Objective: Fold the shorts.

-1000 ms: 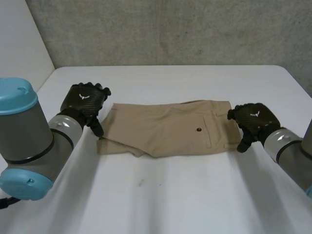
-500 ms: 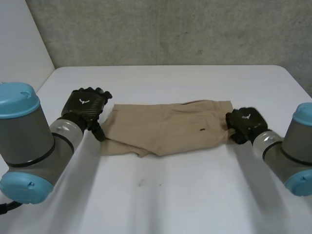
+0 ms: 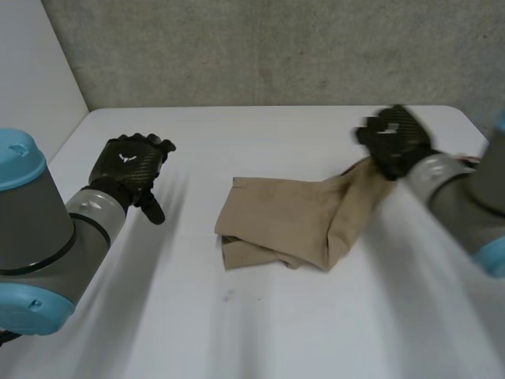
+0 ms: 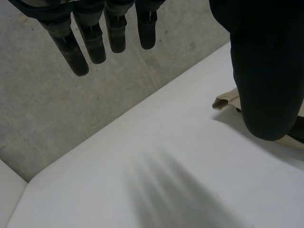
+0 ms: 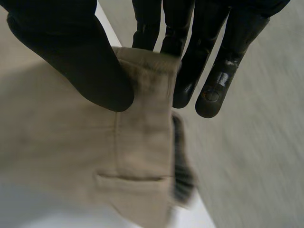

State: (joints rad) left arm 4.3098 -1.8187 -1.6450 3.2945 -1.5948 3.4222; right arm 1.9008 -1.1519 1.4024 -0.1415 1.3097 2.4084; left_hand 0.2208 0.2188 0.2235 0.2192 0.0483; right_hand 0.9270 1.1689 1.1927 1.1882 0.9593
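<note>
White table [image 3: 260, 332] stretches beneath both of the robot's arms, with a grey concrete wall [image 3: 276, 47] behind it. Tan shorts [image 3: 288, 225] lie on the table between the two hands. One end rises off the surface in a taut strip to the right hand [image 3: 397, 142], and the rest lies mostly flat below and to the inner side of that hand. The right hand is raised above the table and clamped on the shorts. Its wrist view shows the thumb [image 5: 78, 61] pressing a stitched edge of the cloth against the fingers [image 5: 211, 71], with a pocket seam [image 5: 133, 176] hanging just under the palm. The left hand [image 3: 130, 166] hovers well apart from the shorts and holds nothing, its fingers straight and spread wide from its thumb. In its wrist view, a tan corner of the shorts shows on the table just beside that thumb.
</note>
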